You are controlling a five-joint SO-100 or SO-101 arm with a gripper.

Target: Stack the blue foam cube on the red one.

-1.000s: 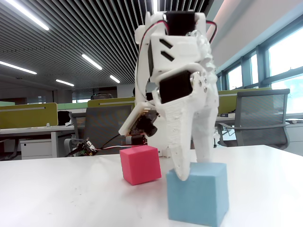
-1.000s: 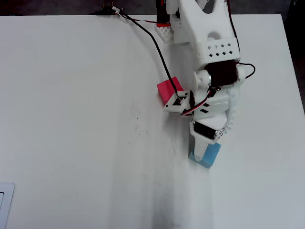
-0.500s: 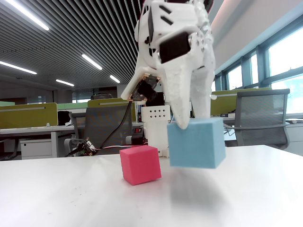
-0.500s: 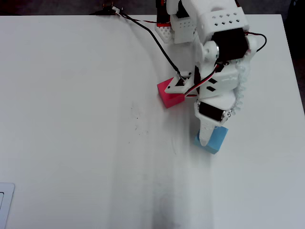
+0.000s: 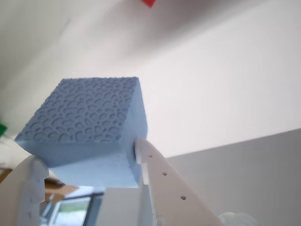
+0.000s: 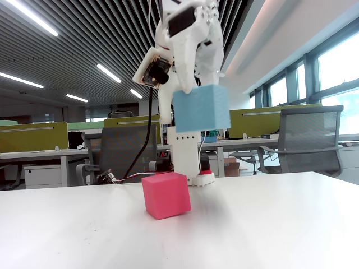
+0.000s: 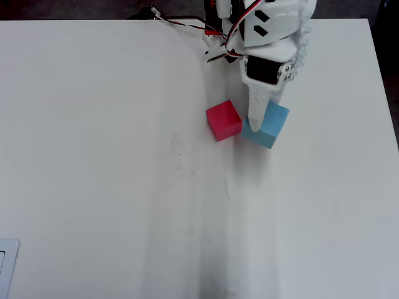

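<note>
My gripper [image 5: 87, 157] is shut on the blue foam cube [image 5: 89, 127], with one white finger on each side of it. In the fixed view the blue cube [image 6: 202, 109] hangs well above the table, up and to the right of the red cube [image 6: 166, 194], which rests on the white table [image 6: 280, 224]. In the overhead view the blue cube [image 7: 272, 123] sits just right of the red cube [image 7: 223, 120], partly under my gripper [image 7: 262, 124]. A small red corner shows at the top edge of the wrist view [image 5: 149, 2]; it is the red cube.
The arm's base [image 6: 201, 178] stands just behind the red cube, with cables [image 7: 181, 22] at the table's far edge. A pale flat object [image 7: 6, 261] lies at the lower left edge. Office chairs and desks stand beyond the table.
</note>
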